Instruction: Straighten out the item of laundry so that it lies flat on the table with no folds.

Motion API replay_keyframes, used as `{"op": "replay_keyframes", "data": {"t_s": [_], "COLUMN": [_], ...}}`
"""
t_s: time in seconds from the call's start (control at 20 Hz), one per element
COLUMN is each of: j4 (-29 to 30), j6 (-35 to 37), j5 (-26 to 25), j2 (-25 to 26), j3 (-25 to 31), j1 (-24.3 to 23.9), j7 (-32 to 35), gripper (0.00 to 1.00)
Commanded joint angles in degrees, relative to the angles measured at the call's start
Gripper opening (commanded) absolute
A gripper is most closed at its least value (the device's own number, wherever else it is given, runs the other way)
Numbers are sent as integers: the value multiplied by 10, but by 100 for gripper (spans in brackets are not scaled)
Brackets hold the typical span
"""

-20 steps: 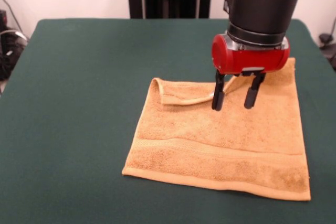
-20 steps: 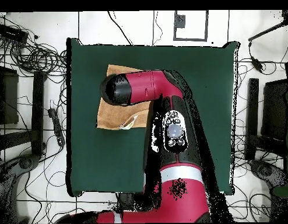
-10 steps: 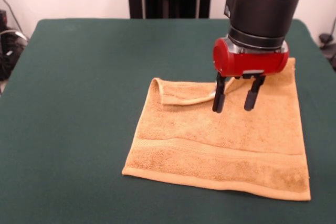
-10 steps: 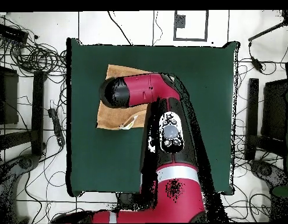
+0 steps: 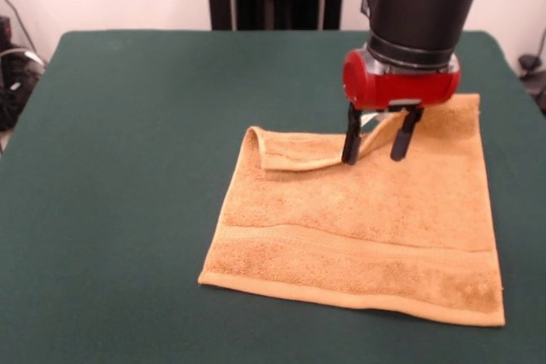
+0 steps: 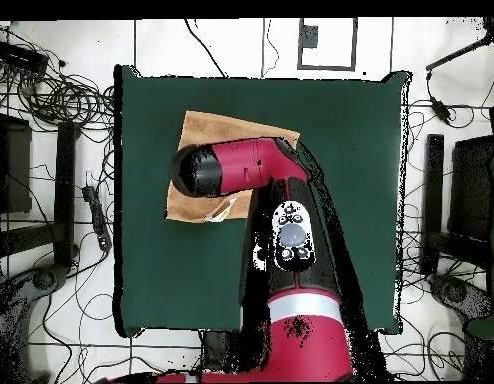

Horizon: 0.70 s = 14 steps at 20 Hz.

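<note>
The golden-orange towel lies on the green table, mostly spread out, with a woven band near its front edge. Its far left corner is folded over onto the cloth, leaving a narrow flap along the far edge. My gripper hangs open just over the flap's right end, one fingertip close to the folded hem and nothing held. In the overhead view the arm covers much of the towel, and the folded strip pokes out below it.
Bare green table surrounds the towel on every side, with the widest stretch to the left in the front view. Cables and equipment lie on the floor around the table.
The gripper has shifted slightly toward the far side and left, nearer the folded flap's end. It stays open. The towel has not moved.
</note>
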Motion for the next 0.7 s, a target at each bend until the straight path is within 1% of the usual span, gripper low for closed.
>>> {"op": "replay_keyframes", "data": {"t_s": [0.05,0.35,0.55,0.7], "j4": [104,127,141,127], "j6": [22,15,-9,-17], "j5": [5,3,-3,-12], "j2": [-37,-54,-60,-47], "j3": [10,19,7,3], "j1": [13,9,13,14], "j7": [53,41,60,58], "gripper": [100,100,100,100]}}
